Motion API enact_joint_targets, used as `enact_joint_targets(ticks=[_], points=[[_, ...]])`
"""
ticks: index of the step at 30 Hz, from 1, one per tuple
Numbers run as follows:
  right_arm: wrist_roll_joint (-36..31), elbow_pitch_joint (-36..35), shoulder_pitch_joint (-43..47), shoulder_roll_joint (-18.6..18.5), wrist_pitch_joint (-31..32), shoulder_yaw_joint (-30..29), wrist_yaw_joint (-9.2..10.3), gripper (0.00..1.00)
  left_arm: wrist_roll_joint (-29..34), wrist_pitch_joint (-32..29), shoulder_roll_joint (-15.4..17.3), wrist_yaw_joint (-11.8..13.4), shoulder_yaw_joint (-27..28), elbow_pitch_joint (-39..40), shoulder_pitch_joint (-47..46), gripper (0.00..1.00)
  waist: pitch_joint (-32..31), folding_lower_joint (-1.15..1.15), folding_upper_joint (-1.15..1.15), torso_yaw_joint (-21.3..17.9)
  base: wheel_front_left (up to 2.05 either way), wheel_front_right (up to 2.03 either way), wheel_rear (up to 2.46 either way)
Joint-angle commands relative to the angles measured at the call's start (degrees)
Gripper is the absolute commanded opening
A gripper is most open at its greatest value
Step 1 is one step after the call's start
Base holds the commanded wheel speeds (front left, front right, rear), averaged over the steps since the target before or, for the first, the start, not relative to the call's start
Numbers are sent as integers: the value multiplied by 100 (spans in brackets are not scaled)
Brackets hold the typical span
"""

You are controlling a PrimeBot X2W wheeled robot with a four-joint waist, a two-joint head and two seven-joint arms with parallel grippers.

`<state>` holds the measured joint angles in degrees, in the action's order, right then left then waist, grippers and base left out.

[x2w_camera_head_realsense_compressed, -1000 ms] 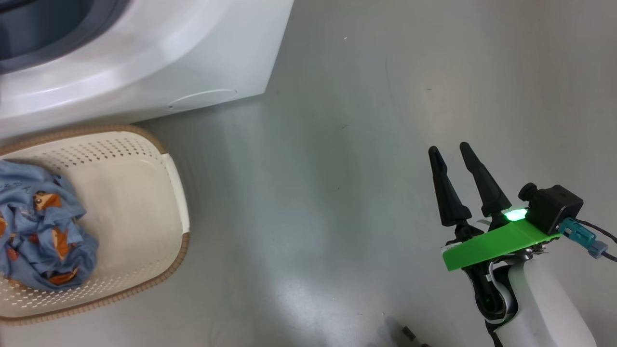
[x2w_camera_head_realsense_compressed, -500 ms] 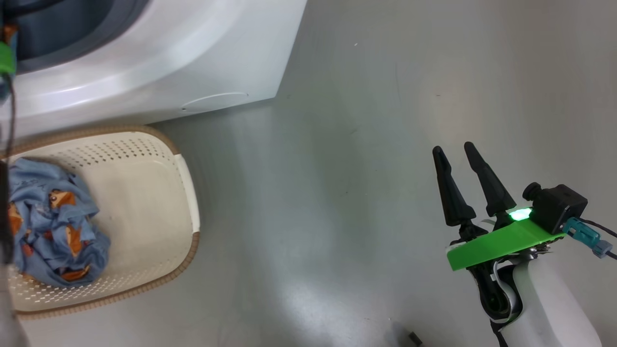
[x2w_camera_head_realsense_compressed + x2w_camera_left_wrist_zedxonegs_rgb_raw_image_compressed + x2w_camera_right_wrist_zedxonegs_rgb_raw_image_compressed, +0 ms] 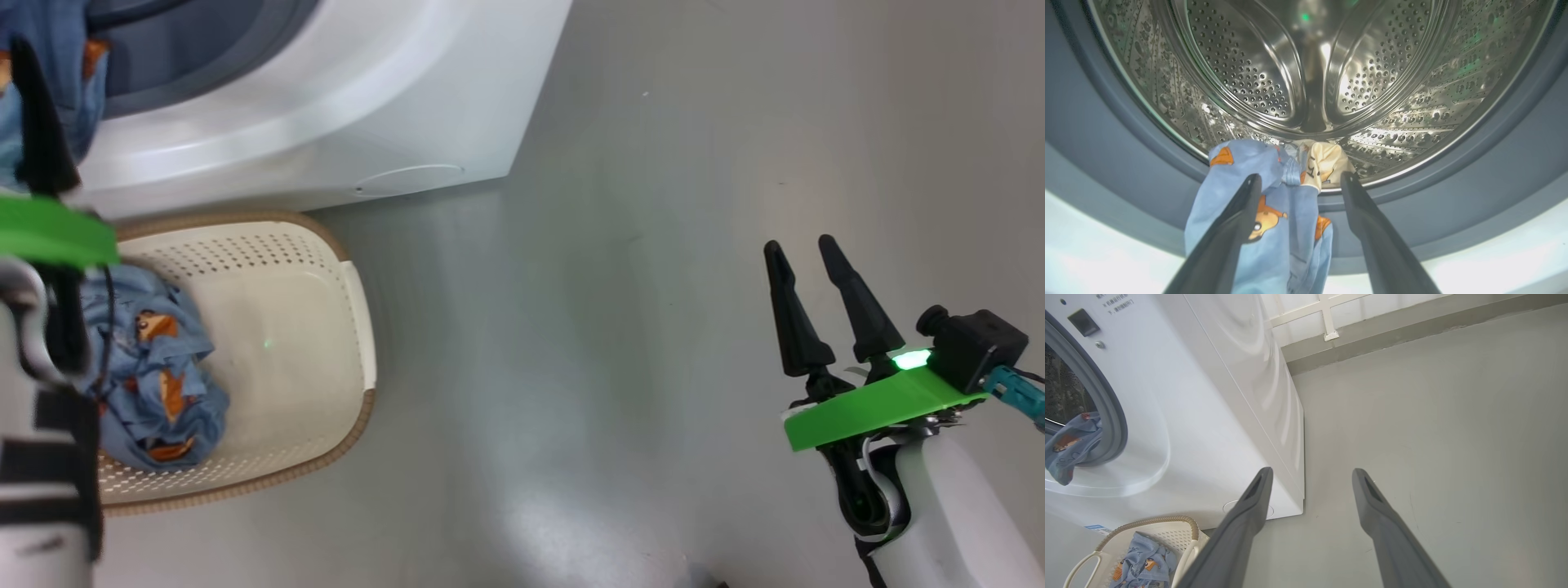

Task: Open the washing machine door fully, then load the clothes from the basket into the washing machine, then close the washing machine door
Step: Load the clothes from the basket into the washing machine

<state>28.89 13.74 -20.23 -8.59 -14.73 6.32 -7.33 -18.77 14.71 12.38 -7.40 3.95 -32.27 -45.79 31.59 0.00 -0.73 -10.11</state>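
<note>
The white washing machine (image 3: 367,98) stands open, with its steel drum (image 3: 1306,61) ringed by a grey-blue gasket (image 3: 1494,163). The washing machine door is out of view. A light-blue garment (image 3: 1274,228) with orange animals hangs over the gasket lip, a cream piece (image 3: 1327,161) beside it. My left gripper (image 3: 1300,179) is open, its fingers either side of that garment; it appears at the machine's mouth (image 3: 24,98). More clothes (image 3: 155,376) lie in the cream basket (image 3: 310,359) in front of the machine. My right gripper (image 3: 800,247) hovers open and unladen over the floor, well right of the basket.
Grey floor (image 3: 571,367) stretches between the basket and my right arm. A small round white flap (image 3: 408,180) sits low on the machine front. A wall base with white framing (image 3: 1327,318) runs behind the machine's right side (image 3: 1274,396).
The head camera has swung, sliding the whole picture rightward. My left gripper and forearm have come into view at the left edge, by the drum mouth. The right gripper holds its pose.
</note>
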Motion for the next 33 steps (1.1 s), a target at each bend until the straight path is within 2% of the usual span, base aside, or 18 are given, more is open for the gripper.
enact_joint_targets(ticks=[1,16,27,33], points=[[-9,-142,149,-66,-27,60,-16,100,91,29,172,-9,180,249,282,100,-42,0,0,76,0,0,0],[-29,-138,244,-262,-27,-26,-16,100,264,29,-285,-9,425,1399,2143,100,-224,0,0,314,0,0,0],[-20,-94,333,-357,-27,57,-16,100,267,29,-713,-9,823,2510,3644,100,-389,0,0,362,0,0,0],[-4,-90,365,-396,-27,64,-16,100,300,29,-849,-9,883,2911,4105,100,-447,0,0,390,0,0,0]])
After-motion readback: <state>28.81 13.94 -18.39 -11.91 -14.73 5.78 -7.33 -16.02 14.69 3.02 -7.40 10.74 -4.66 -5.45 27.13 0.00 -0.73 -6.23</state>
